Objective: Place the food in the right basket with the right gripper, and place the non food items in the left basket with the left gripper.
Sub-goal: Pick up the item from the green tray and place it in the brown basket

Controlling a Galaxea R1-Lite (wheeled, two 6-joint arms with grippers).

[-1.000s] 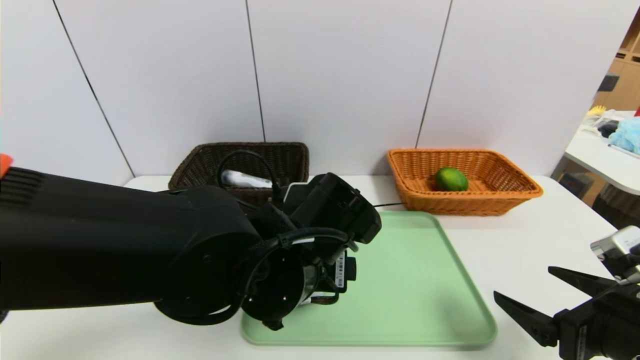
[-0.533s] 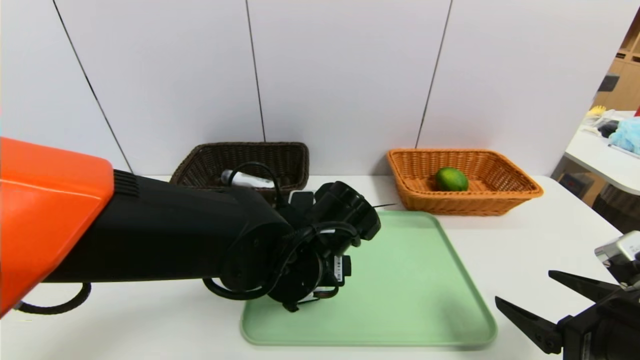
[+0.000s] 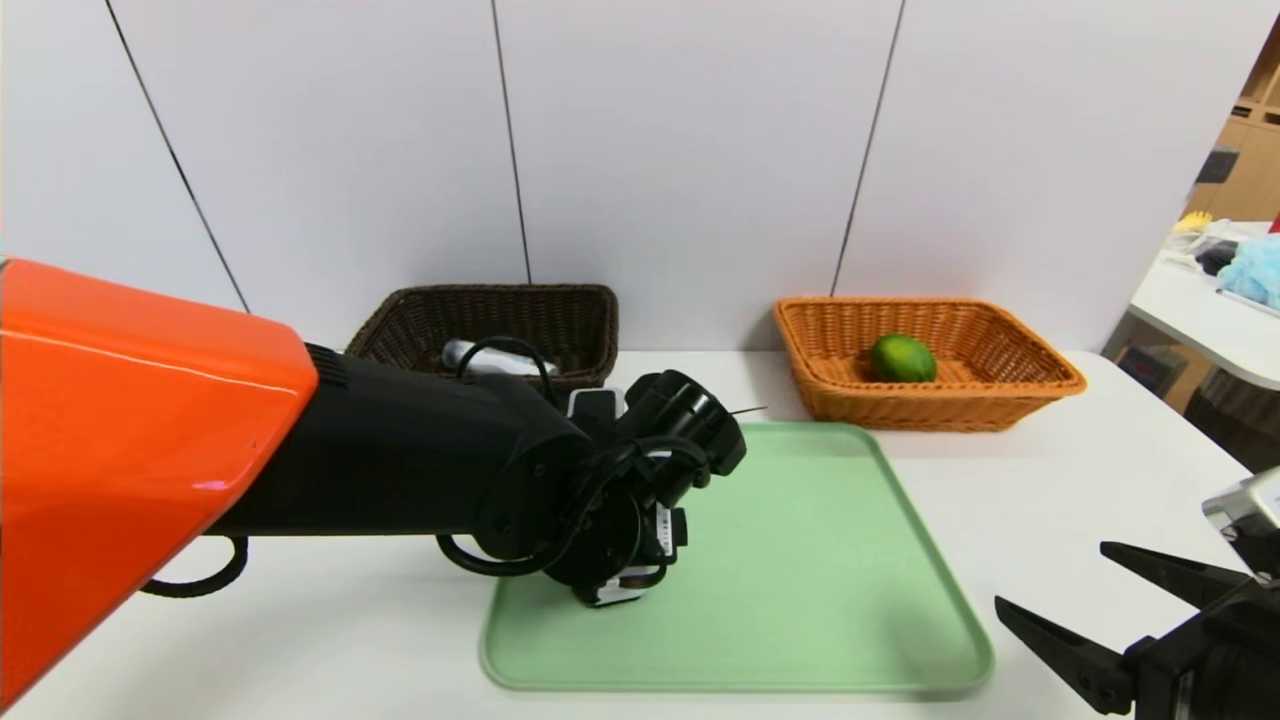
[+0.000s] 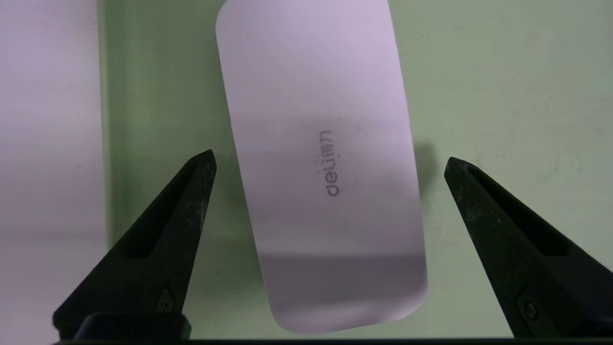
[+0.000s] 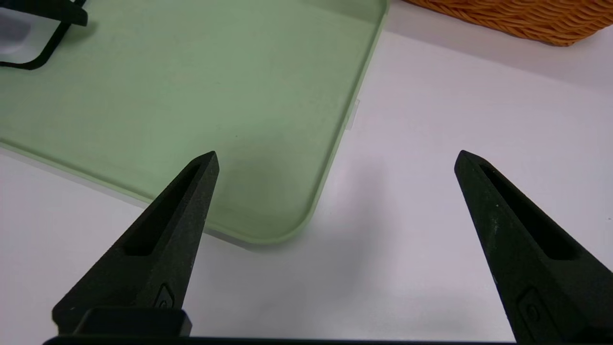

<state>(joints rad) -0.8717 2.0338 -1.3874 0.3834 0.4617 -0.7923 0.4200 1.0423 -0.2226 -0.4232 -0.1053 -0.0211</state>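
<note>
Lime (image 3: 903, 358) and bottle (image 3: 497, 358) basketed, right and left of head view; white case (image 4: 330, 191) remains. Both my jaws gape, empty.

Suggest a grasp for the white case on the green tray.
Take the white case across its narrow width, near mid-length, coming from above with the left gripper. It lies flat, its long sides are straight, and the open jaws already stand on either side, so closing there should work.

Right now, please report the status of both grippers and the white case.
Left gripper open, astride white case on green tray. Right gripper open, over table just right of tray's near right corner. Nothing seen blocking left fingers.
</note>
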